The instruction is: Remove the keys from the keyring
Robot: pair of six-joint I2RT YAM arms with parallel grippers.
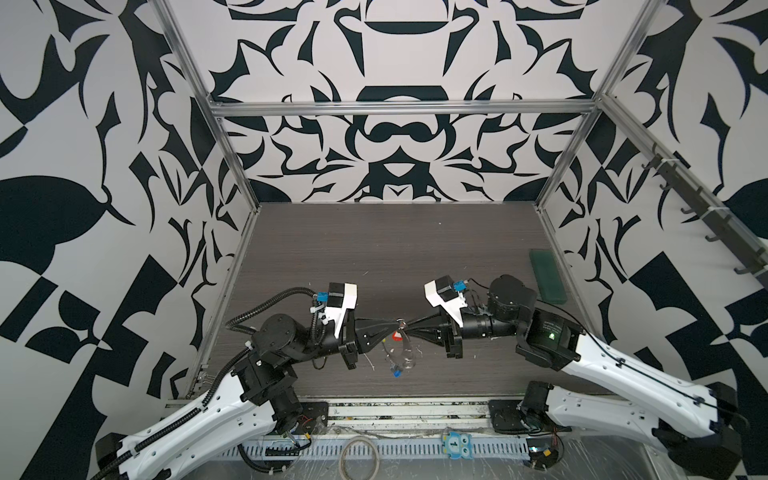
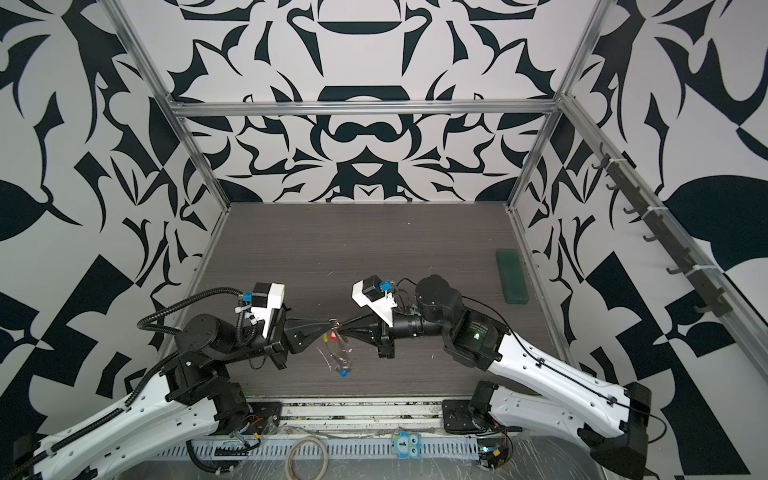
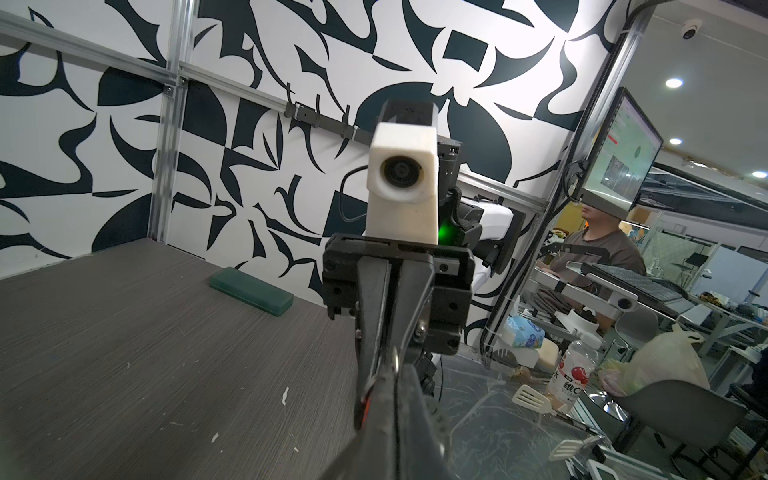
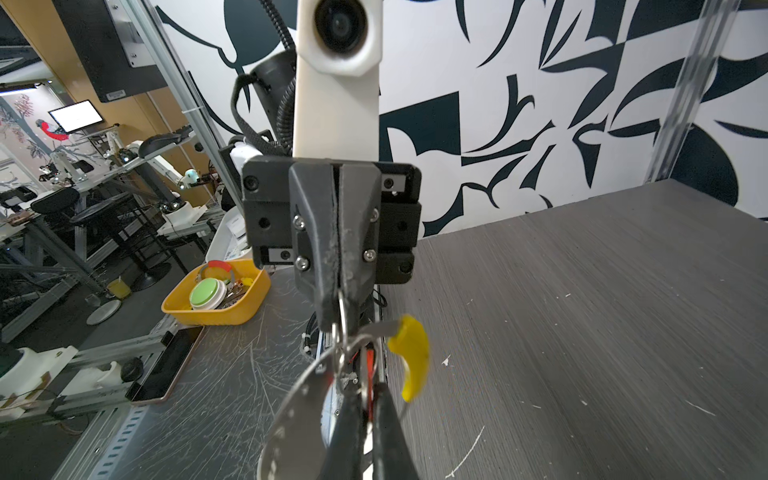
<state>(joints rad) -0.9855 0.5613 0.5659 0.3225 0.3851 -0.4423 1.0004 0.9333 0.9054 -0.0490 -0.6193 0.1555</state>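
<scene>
Above the table's front middle my two grippers meet tip to tip. The left gripper (image 1: 394, 324) (image 2: 327, 326) (image 3: 392, 376) is shut on a small metal ring (image 4: 341, 309). I cannot tell whether that ring belongs to a key or to the keyring. The right gripper (image 1: 409, 326) (image 2: 342, 326) (image 4: 368, 395) is shut on the red key (image 1: 397, 333) (image 4: 368, 365). The grey keyring (image 1: 401, 356) (image 4: 291, 399) hangs below them, with its yellow section (image 4: 412, 357) beside my right fingers. The blue key (image 1: 397, 374) (image 2: 343, 373) dangles at its lowest point.
A flat green case (image 1: 548, 276) (image 2: 512, 276) (image 3: 251, 291) lies at the table's right edge by the wall. A beige hoop (image 1: 359, 457) and a blue owl tag (image 1: 455, 444) sit on the front rail. A yellow basket (image 4: 216, 297) stands beyond the table.
</scene>
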